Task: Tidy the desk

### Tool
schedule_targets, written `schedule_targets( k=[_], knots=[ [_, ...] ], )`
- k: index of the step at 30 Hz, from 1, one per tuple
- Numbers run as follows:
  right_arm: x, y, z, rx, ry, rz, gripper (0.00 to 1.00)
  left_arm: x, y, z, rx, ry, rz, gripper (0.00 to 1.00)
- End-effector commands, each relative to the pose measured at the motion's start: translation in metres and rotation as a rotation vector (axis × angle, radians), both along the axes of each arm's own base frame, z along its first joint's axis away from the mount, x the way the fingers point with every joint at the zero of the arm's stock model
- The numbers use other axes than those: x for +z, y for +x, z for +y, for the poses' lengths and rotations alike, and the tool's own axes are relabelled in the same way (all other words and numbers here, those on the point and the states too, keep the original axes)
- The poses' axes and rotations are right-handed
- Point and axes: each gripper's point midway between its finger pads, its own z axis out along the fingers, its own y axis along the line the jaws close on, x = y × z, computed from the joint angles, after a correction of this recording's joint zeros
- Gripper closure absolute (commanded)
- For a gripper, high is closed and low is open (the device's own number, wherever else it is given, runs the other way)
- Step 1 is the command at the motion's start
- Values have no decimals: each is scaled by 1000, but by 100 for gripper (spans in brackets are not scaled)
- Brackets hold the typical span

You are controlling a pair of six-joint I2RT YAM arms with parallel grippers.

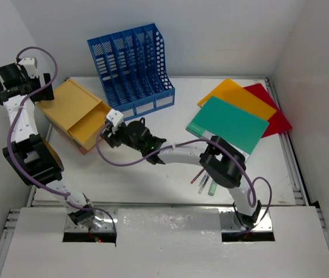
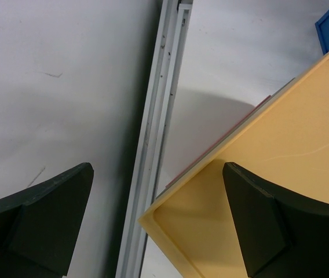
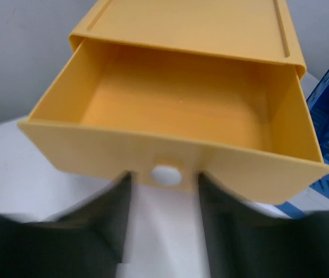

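The white desk [image 1: 170, 179] carries a yellow drawer box [image 1: 72, 104] at its left. The box's top drawer [image 1: 92, 128] is pulled out and empty [image 3: 176, 98]. My right gripper [image 3: 164, 176] is open in front of the drawer. Its fingers stand on either side of the white knob [image 3: 165, 175] with a gap on each side. In the top view this gripper [image 1: 111, 134] sits at the drawer's front. My left gripper [image 2: 157, 168] is open and holds nothing. It hangs over the box's back left corner [image 2: 280, 145], by the desk's left rail [image 2: 158, 116].
A blue slotted file rack [image 1: 132, 61] stands at the back, just right of the box. Green [image 1: 228, 124], orange [image 1: 237, 95] and red [image 1: 269, 107] folders overlap at the back right. A few pens [image 1: 202, 182] lie beside the right arm.
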Motion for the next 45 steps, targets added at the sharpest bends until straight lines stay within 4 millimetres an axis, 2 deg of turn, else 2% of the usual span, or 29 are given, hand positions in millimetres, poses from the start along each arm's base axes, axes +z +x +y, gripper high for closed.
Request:
schedule_targets(
  k=[1, 2, 3, 5, 6, 7, 8, 10, 11, 12, 13, 14, 15, 16, 17, 18, 19, 20, 21, 22, 23, 24, 26, 28, 29, 31, 33, 38, 45],
  knots=[
    [34, -11, -7, 28, 51, -6, 46, 26, -3, -3, 3, 43, -53, 5],
    [36, -14, -10, 31, 54, -1, 35, 29, -3, -2, 4, 47, -58, 2],
    [38, -16, -14, 31, 56, 0, 30, 29, -3, -2, 5, 48, -58, 1],
    [45, -26, -29, 34, 52, 4, 22, 32, -2, -1, 11, 51, -65, 0],
    [34, -31, -39, 34, 21, 18, 18, 34, -2, 0, 16, 53, -68, 0],
    [48, -36, -51, 28, 18, 7, 16, 35, -2, 0, 20, 52, -72, 0],
    [47, -38, -61, 14, -4, 6, 14, 38, -1, 1, 21, 57, -77, 0],
    [23, -45, -88, -17, -119, 34, 3, 41, -2, 2, 31, 58, -82, 0],
    [40, -43, -108, -84, -120, 18, 1, 47, -1, 3, 35, 67, -95, 0],
    [37, -43, -124, -127, -155, 29, 1, 51, -1, 4, 40, 69, -102, 0],
    [13, -46, -150, -178, -257, 72, 1, 55, -1, 3, 41, 70, -111, 0],
    [25, -36, -181, -301, -269, 66, 1, 63, -1, 3, 44, 76, -128, 0],
    [14, -35, -201, -363, -306, 112, 1, 67, -1, 3, 46, 76, -138, 1],
    [-9, -32, -239, -440, -419, 191, 1, 73, -2, 2, 44, 78, -150, 0],
    [-12, -29, -260, -494, -438, 245, 1, 79, -3, 1, 45, 83, -165, 0],
    [-35, -40, -288, -552, -505, 372, 1, 82, -3, 1, 49, 80, -177, 0],
    [-46, -33, -317, -634, -523, 440, 1, 86, -3, 0, 51, 79, -187, 0],
    [-65, -41, -340, -676, -553, 492, 1, 92, -4, -1, 54, 82, -202, 0],
    [-76, -47, -355, -723, -542, 540, 6, 94, -5, -1, 61, 76, -210, 0],
    [-82, -46, -362, -747, -498, 556, 28, 98, -5, -2, 65, 77, -221, 0],
    [-90, -42, -378, -793, -453, 585, 42, 99, -6, -2, 68, 75, -227, 0],
    [-105, -51, -388, -827, -406, 630, 59, 107, -9, -4, 69, 79, -244, 0],
    [-106, -41, -403, -920, -321, 638, 84, 114, -13, -9, 59, 80, -259, 0],
    [-108, -37, -413, -1004, -289, 654, 83, 117, -17, -12, 55, 81, -266, 1],
    [-108, -34, -415, -1035, -266, 660, 76, 124, -22, -14, 52, 90, -278, 0],
    [-114, -33, -421, -1091, -259, 670, 74, 122, -26, -17, 48, 94, -282, 1],
    [-124, -37, -420, -1118, -229, 716, 67, 124, -32, -21, 41, 103, -289, 1],
    [-146, -45, -410, -1104, -176, 798, 69, 133, -41, -28, 26, 123, -316, 0],
    [-156, -56, -400, -1086, -172, 810, 68, 133, -43, -29, 24, 118, -320, 1]
  ],
)
